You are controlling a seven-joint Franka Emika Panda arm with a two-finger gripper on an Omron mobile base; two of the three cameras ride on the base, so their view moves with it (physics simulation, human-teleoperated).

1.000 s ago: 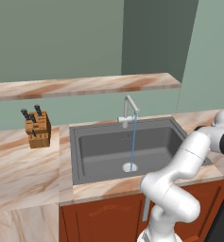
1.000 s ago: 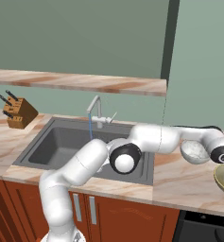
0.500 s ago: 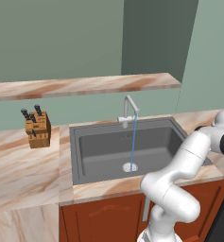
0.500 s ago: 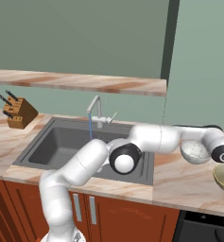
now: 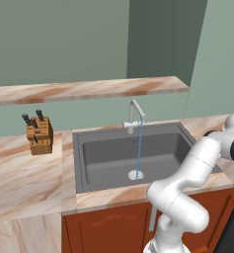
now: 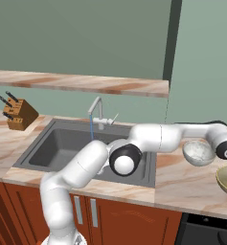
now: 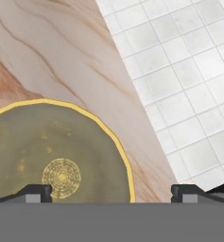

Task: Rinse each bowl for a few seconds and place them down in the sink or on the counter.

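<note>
Left base view looking forward and down from behind-left, right base view doing likewise from behind-right — both taking in the sink and faucet, hand view peering close down — olive-gold bowl on counter

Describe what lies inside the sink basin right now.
Inside the sink a thin blue stream of water falls from the faucet onto the round drain. No bowl is visible there; the arm hides its right part.
</note>
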